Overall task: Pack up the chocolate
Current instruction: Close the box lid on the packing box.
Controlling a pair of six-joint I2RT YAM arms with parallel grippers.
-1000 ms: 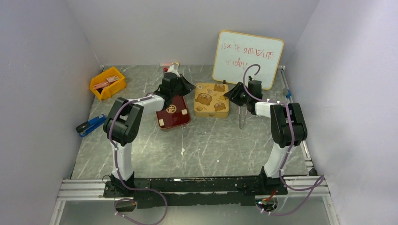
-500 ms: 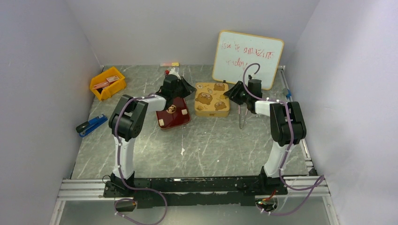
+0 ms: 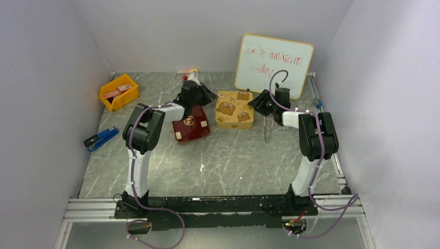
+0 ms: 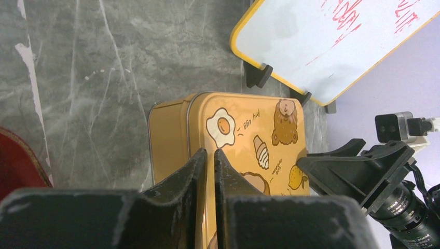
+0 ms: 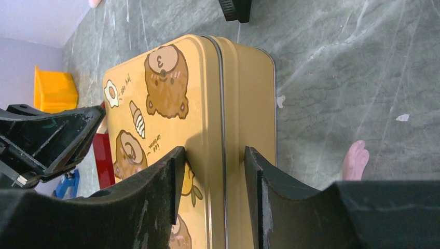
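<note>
Your left gripper [image 4: 209, 155] hangs over the gold tin's [image 3: 233, 110] left edge, jaws nearly closed and empty, your right gripper [image 5: 210, 155] part open over its right edge, while pale chocolate pieces [image 3: 179, 136], too small to show heading, sit on the red tray [image 3: 191, 124] left of it.

Yellow-framed whiteboard [image 3: 274, 62], far-right corner of grey marble-look table [image 3: 233, 155]: red handwriting, approx. "…amazing today", partly illegible. Gold rectangular metal tin [image 5: 171, 93] w/ bear pics: small print "ice cream" by cone [image 5: 138, 120], "…egg" by fried egg [image 5: 111, 92].

grey marbled table [image 3: 233, 161], gold bear tin [image 3: 234, 110] mid-back, dark red tin [image 3: 191, 124] just left of it, yellow bin [image 3: 119, 92] far left, blue stapler-ish thing [image 3: 100, 138] nearer, whiteboard [image 3: 274, 63] propped at back
</note>
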